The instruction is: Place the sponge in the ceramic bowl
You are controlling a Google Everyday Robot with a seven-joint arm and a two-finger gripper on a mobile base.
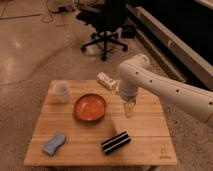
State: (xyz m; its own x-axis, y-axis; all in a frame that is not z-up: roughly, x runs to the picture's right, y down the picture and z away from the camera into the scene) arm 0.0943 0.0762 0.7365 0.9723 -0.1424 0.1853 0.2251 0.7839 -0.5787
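Sponge (54,143) is found at the lower left of the table, not in the bowl, well away from the gripper.

Gripper (129,107) is seen pointing down right of centre, carried on the white arm (170,92) that comes in from the right edge. Whether it's spread or clamped can't be told, tbh, though nothing is seen hanging from it. Just to its left the orange ceramic bowl (91,107) is set mid-frame, and no sponge is seen in it. The blue sponge lies flat on the wooden table (145,152), down and to the left of the gripper, past the bowl. Its long axis is tilted from lower left to upper right. So any reach would probably have to be made down-left across or around the bowl, with the wrist turned to square up on that slanted long side.
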